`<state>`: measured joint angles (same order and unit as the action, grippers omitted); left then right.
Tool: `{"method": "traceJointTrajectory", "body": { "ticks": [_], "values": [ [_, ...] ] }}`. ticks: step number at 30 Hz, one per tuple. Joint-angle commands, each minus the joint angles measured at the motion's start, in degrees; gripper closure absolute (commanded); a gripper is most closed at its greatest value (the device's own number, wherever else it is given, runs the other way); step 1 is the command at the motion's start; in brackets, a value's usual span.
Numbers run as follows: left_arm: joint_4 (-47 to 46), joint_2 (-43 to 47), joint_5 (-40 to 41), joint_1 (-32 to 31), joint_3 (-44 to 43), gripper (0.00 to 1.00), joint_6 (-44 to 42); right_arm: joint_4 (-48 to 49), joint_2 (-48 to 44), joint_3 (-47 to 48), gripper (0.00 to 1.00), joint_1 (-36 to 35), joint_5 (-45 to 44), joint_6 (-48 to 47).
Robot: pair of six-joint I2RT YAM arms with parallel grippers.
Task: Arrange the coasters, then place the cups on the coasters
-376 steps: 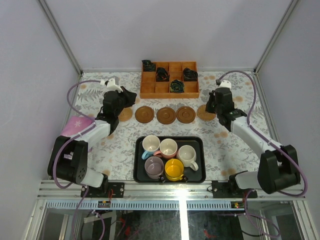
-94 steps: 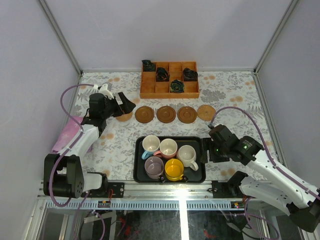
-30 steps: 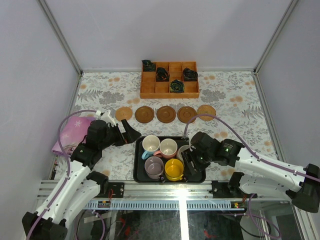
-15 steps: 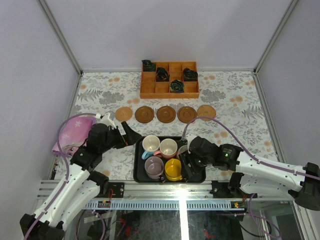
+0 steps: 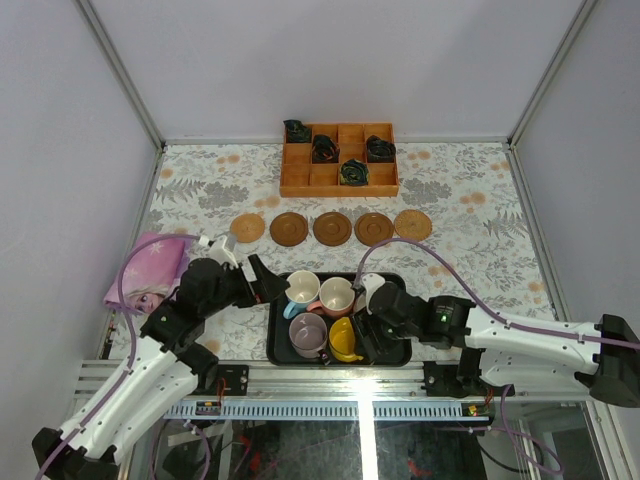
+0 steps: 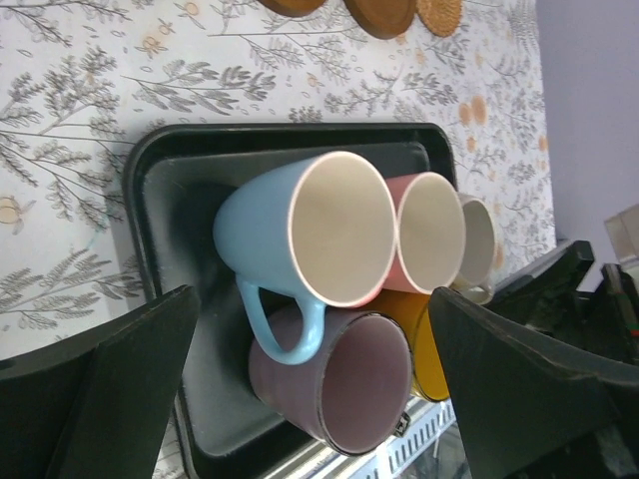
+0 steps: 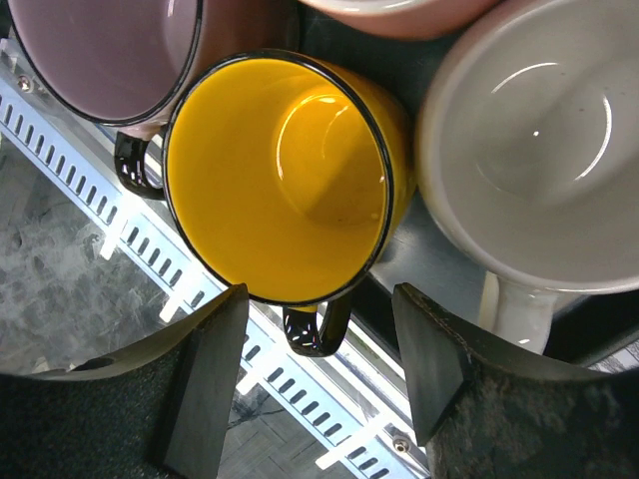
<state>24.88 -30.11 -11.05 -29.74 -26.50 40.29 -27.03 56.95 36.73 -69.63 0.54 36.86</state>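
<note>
even, soft overhead light leaves only faint shadows on the surface (image 5: 470, 215), a bright streak glares off the front rail (image 5: 300, 385), small highlights gleam inside the yellow cup (image 7: 300, 130) and the cream-white cup (image 7: 539, 130), and the right arm's near fingers (image 7: 205, 389) look soft and grainy.

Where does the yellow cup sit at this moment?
In the top view, the yellow cup sits at the near edge of the black tray, just right of the mauve-grey cup, with the pink cup behind it.
</note>
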Motion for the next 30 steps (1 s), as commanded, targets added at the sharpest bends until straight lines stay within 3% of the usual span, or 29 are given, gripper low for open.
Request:
{"method": "traceJointTrajectory", "body": {
  "ticks": [1, 13, 23, 30],
  "values": [
    [3.4, 3.3, 2.5, -2.8, -1.1, 0.04, 4.5, -1.8, 1.5, 1.2, 0.36, -3.0, -6.3, 1.3],
    [4.6, 4.3, 5.7, -5.3, -0.4, 0.07, 7.4, -2.8, 4.3, 2.3, 0.4, -4.7, -7.9, 2.8],
    [2.4, 1.7, 5.5, -5.3, -0.4, 0.07, 5.2, -4.3, 1.4, 2.6, 0.29, -7.2, -7.8, 5.8],
    [-0.1, -0.9, 5.7, -5.3, 0.6, 0.07, 3.1, -4.0, 7.3, 2.9, 0.33, -9.3, -10.6, 6.2]
  ]
}}
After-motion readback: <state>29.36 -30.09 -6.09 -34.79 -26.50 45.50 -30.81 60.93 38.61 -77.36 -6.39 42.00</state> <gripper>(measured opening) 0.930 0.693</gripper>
